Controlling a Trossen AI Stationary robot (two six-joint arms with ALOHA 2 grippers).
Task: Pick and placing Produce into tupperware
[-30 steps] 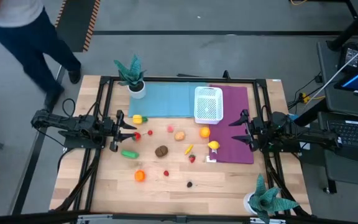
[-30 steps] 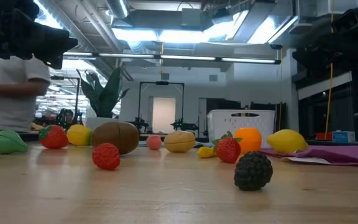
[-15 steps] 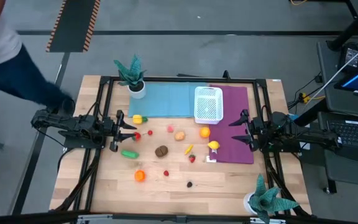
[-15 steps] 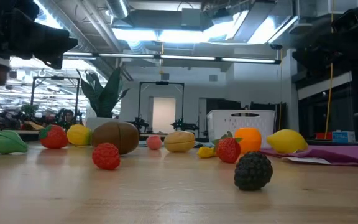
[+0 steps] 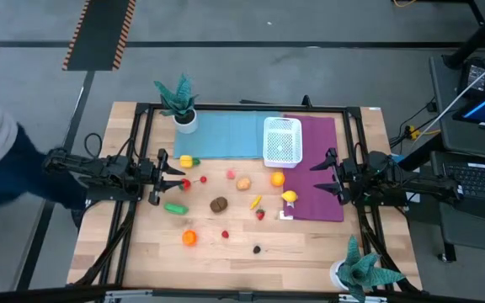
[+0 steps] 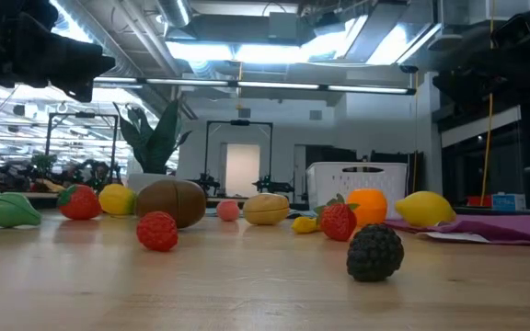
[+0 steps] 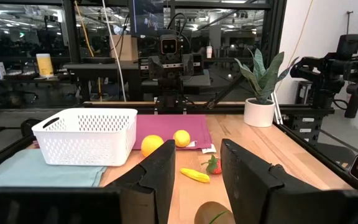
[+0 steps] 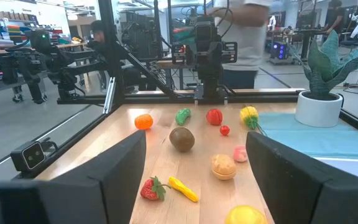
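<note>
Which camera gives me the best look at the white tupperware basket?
The left wrist view: the tupperware shows whole and near, with its perforated walls, rim and handle slot. The high view shows the tupperware from straight above, small, at the seam of the two mats. The low view shows only its upper part behind fruit. The right wrist view misses it.

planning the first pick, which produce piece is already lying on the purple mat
The yellow lemon, lying on the purple mat's edge below the tupperware; the other pieces lie on bare wood.
</note>
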